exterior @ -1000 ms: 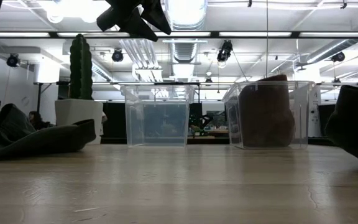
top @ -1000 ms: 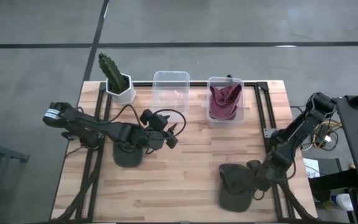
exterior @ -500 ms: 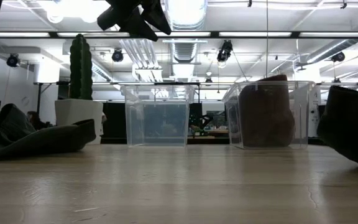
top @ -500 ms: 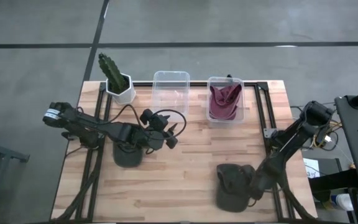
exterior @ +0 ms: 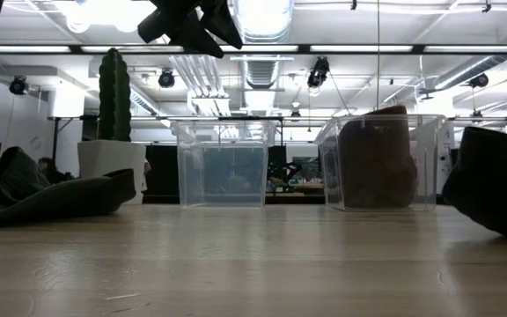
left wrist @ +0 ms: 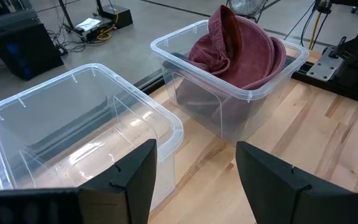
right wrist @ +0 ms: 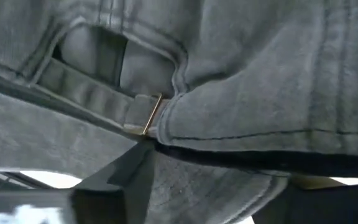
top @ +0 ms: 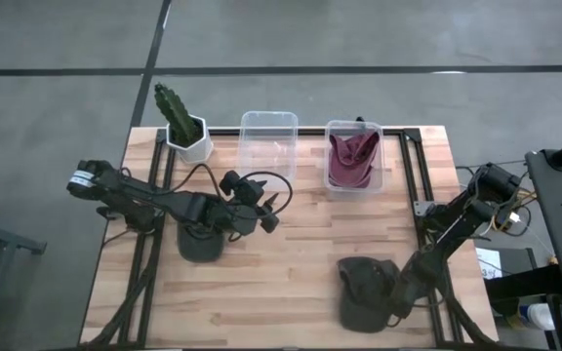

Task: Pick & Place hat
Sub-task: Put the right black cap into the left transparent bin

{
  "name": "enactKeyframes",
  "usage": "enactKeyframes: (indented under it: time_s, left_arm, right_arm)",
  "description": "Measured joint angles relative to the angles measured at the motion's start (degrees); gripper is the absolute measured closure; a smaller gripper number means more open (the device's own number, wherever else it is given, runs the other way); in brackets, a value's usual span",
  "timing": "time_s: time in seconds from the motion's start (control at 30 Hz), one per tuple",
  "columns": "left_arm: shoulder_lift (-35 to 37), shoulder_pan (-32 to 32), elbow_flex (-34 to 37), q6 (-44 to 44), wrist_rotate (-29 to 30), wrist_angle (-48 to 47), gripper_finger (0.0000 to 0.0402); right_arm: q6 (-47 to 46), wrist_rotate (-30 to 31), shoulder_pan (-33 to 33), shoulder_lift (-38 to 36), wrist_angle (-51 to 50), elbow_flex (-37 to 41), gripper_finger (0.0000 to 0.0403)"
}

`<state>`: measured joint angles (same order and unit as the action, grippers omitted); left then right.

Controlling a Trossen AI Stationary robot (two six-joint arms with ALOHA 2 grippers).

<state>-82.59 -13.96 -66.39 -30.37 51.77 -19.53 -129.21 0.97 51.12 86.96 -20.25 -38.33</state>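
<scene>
The worktop [top: 291,268] carries two clear bins at its far edge: an empty bin [top: 267,142] beside a potted cactus [top: 180,122], and a second bin [top: 353,156] already holding a maroon hat [top: 351,160]. A dark green hat [top: 363,291] lies near the front right corner, and another dark hat [top: 201,240] lies under the left arm.

The main risk is a poor grip on the green hat. It is soft cloth, and in the right wrist view the jaws sit right up against its back, by the strap and small brass buckle [right wrist: 151,114]. If they close on only a fold or the thin strap, the hat could slide away across the wood, or hang lopsided and drop on the way to a bin. The hat also lies near the worktop's edge, so a nudge could push it off.

The right gripper [top: 399,292] is low at the hat's right side, touching or nearly touching it; whether its jaws have cloth between them I cannot tell. The left gripper [top: 271,214] hovers above mid-worktop, jaws apart and holding nothing, facing the bins.
</scene>
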Motion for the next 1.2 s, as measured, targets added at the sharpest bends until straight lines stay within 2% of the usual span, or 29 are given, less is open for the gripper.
enactKeyframes:
  time_s: [0.27,0.43,0.6,0.7,0.97,1.03,1.2]
  left_arm:
    - [0.0,0.0,0.0,0.3,0.0,0.0,0.0189]
    - [0.0,0.0,0.0,0.3,0.0,0.0,0.0189]
    - [0.7,0.0,0.0,0.4,0.0,0.0,0.0189]
    - [2.3,-0.2,0.0,1.0,-0.1,0.1,0.0189]
    - [9.9,-1.8,0.0,2.2,0.0,0.3,0.0189]
    - [11.7,-2.6,0.0,2.3,0.0,0.3,0.0189]
    - [15.2,-4.7,0.0,3.2,0.0,0.3,0.0189]
  right_arm:
    - [0.2,2.9,-0.1,-1.4,-1.0,0.2,0.0322]
    - [1.4,8.5,-0.1,-3.9,-0.6,0.2,0.0385]
    - [4.1,13.2,-0.1,-9.1,-0.8,0.3,0.0388]
    - [7.2,18.1,-0.1,-13.0,-0.7,-0.4,0.0389]
    - [16.8,38.4,-2.5,-23.8,-0.6,-1.5,0.039]
    - [20.9,40.0,-5.2,-26.2,-0.5,-1.5,0.039]
    - [32.9,39.0,-15.7,-31.6,-0.3,-1.5,0.039]
